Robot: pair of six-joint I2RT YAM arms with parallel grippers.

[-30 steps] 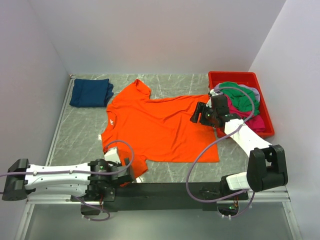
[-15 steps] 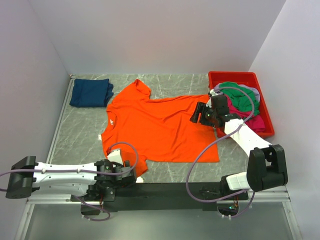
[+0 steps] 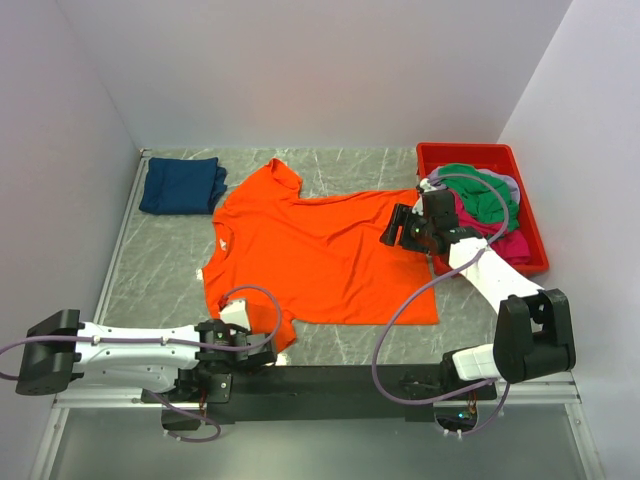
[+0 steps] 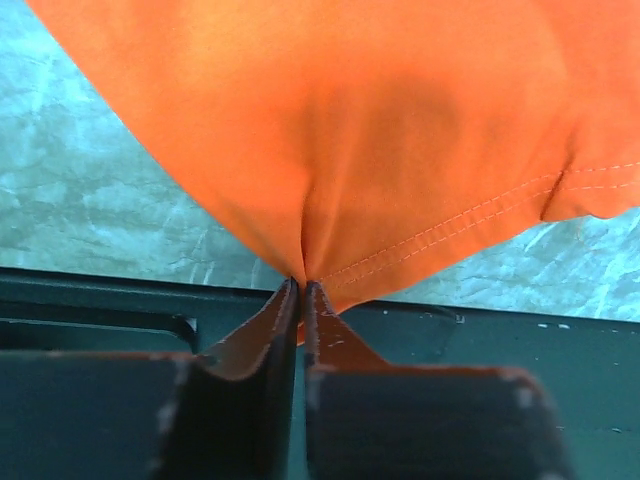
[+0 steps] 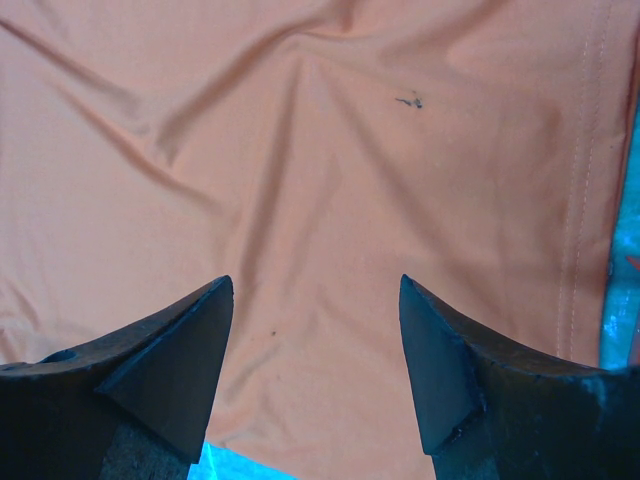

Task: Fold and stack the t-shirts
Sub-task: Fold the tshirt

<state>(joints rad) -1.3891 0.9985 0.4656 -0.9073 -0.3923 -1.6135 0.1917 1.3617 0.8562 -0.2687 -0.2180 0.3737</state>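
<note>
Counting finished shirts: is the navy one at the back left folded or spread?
Folded: the navy t-shirt lies as a compact rectangle, unlike the orange t-shirt spread flat.

Red bin [image 3: 466, 149], grey marbled table [image 3: 160, 262], white walls [image 3: 300, 70]

white walls [image 3: 300, 70] enclose a grey marbled tabletop [image 3: 160, 260].
</note>
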